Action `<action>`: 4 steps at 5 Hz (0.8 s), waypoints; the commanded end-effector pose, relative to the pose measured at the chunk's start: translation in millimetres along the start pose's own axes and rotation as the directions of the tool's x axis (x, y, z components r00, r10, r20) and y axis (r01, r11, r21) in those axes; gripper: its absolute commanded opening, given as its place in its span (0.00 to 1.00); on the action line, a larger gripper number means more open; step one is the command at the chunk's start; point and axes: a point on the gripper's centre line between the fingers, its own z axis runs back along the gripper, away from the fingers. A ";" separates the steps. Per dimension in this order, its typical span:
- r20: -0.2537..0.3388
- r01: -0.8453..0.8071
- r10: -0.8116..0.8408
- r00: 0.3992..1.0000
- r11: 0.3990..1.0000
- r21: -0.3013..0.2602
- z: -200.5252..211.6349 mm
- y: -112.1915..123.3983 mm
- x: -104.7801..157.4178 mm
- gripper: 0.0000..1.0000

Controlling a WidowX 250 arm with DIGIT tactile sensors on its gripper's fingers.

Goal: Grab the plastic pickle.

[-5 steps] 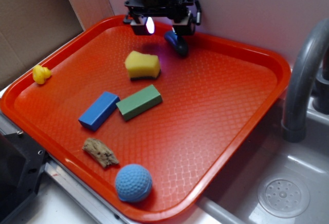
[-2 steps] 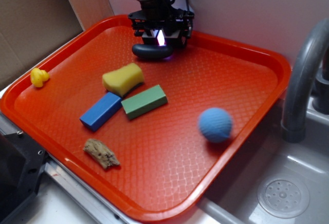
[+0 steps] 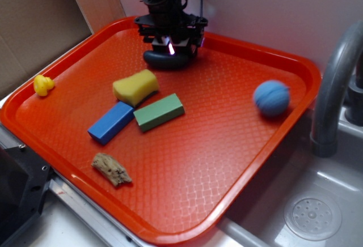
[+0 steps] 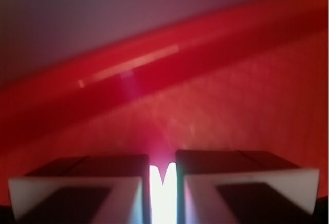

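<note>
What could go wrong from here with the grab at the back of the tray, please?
The gripper looks shut on the pickle near its top only, so it might slip out on lifting. The blue ball looks blurred, likely rolling, and could travel back toward the pickle. The tray rim is close behind the gripper.

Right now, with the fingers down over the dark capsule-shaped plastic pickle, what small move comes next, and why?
Probably opening the fingers: the dark capsule-shaped plastic pickle lies directly under the gripper, whose fingers stand nearly together, but a real hold is unclear.
</note>
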 end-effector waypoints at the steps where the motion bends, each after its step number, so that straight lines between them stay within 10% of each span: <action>1: 0.077 0.062 -0.055 0.995 0.995 -0.083 67.2 14.8 -12.7 1.00; 3: 0.124 0.035 0.005 0.992 0.947 -0.320 148.6 67.7 -11.4 1.00; 4: 0.095 0.046 -0.014 0.995 0.939 -0.340 147.2 81.8 -15.3 1.00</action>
